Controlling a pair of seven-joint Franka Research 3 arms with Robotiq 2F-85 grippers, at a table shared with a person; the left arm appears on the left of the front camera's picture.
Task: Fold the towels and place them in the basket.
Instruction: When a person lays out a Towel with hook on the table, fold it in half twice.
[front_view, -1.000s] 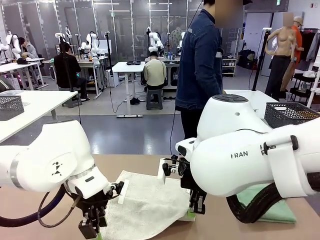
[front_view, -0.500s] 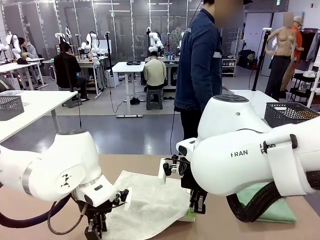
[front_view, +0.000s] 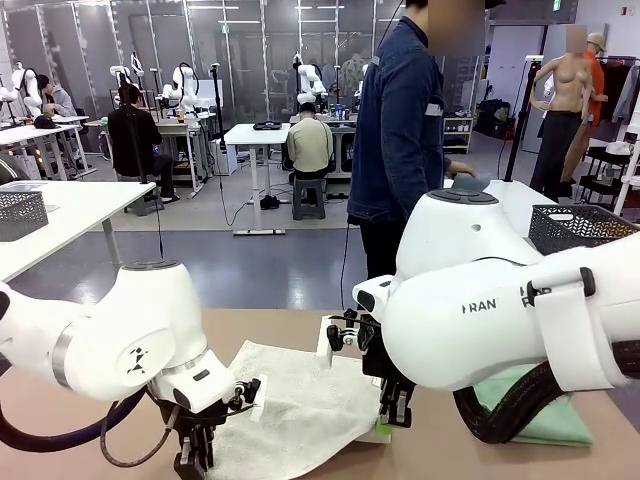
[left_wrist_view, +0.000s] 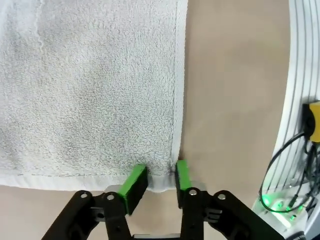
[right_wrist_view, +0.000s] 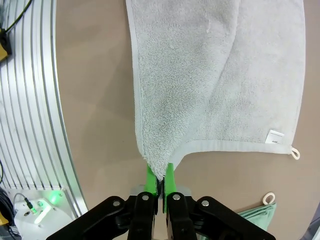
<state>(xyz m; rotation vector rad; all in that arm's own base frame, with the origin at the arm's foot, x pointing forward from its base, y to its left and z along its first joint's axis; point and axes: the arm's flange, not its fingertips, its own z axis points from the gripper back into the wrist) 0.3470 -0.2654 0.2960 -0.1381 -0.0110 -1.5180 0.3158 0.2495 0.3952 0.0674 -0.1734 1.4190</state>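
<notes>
The cream-white towel (front_view: 300, 405) lies spread on the tan table between my two arms. One of its near corners (left_wrist_view: 161, 181) sits between the green pads (left_wrist_view: 135, 182) of my left gripper (left_wrist_view: 157, 175). Those jaws are narrowed around the corner, with a gap still showing. My left gripper (front_view: 197, 462) points down at the table's near edge. My right gripper (right_wrist_view: 160, 175) is shut on another corner of the towel (right_wrist_view: 200, 95), lifting it slightly (front_view: 393, 408). The mint green towel (front_view: 545, 415) lies flat at the right, partly behind my right arm. The basket (front_view: 580, 225) stands at the far right.
A person in a dark denim jacket (front_view: 400, 130) stands at the far side, turned away. The table's near edge and ribbed metal base (right_wrist_view: 30, 100) lie close beside both grippers. A loop of the mint green towel (right_wrist_view: 268, 198) lies near my right gripper.
My left arm has lowered onto the towel's near corner, and its jaws have narrowed around it. My right gripper has kept its hold and place.
</notes>
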